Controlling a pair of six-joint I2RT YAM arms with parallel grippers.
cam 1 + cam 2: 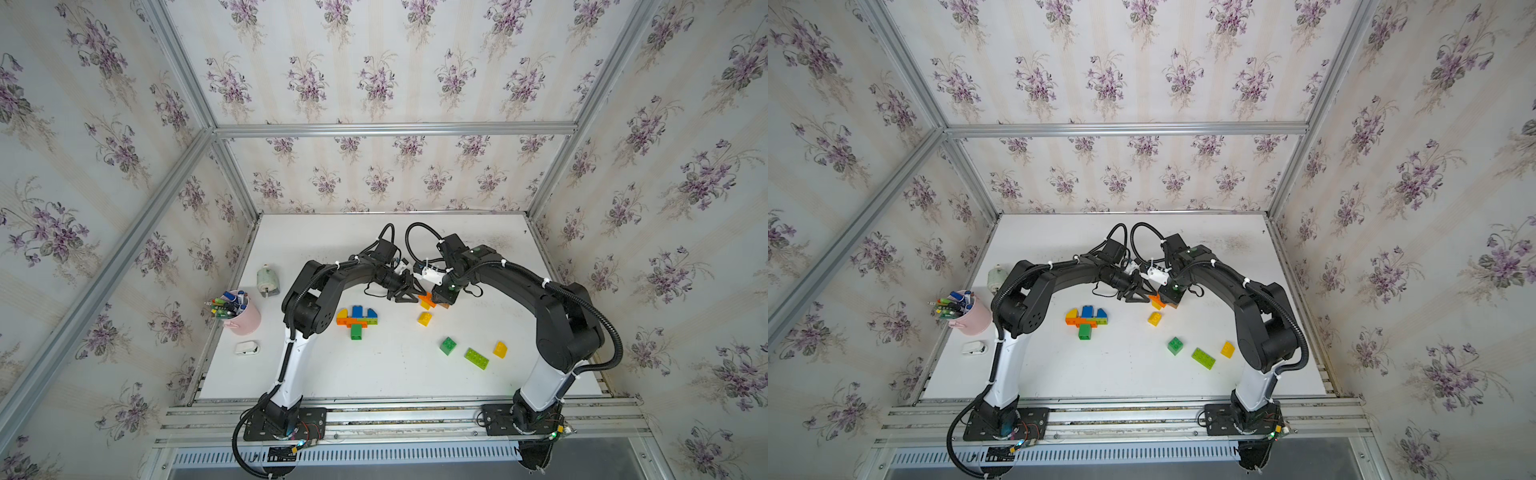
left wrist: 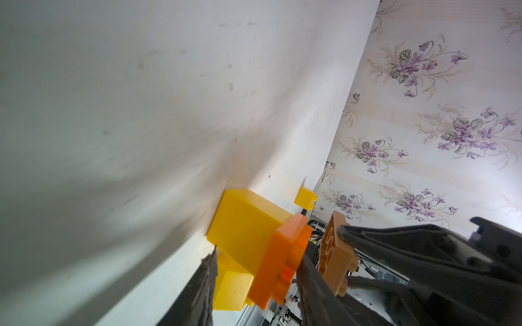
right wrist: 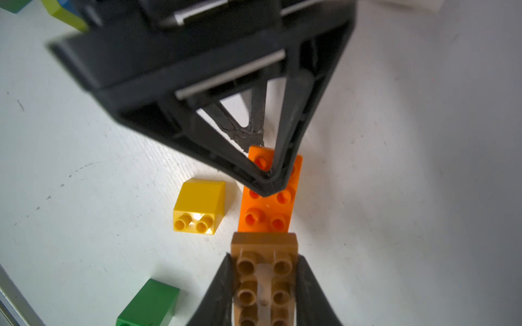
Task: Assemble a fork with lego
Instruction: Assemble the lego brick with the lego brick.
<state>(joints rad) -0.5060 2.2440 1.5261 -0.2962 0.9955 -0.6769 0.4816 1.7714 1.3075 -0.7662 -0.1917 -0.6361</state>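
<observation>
An orange plate sits on a yellow brick that rests on the white table. My left gripper brackets this stack, one finger over the studs and one low beside the yellow brick. Whether it still presses is unclear. My right gripper is shut on a brown brick, held clear of the orange plate. A partly built lego piece of orange, blue, yellow, lime and green bricks lies to the left.
Loose bricks: a yellow sloped one beside the stack, a dark green one, a lime one, another yellow one. A pink cup of markers, a grey-green object and a small white object stand at the left edge.
</observation>
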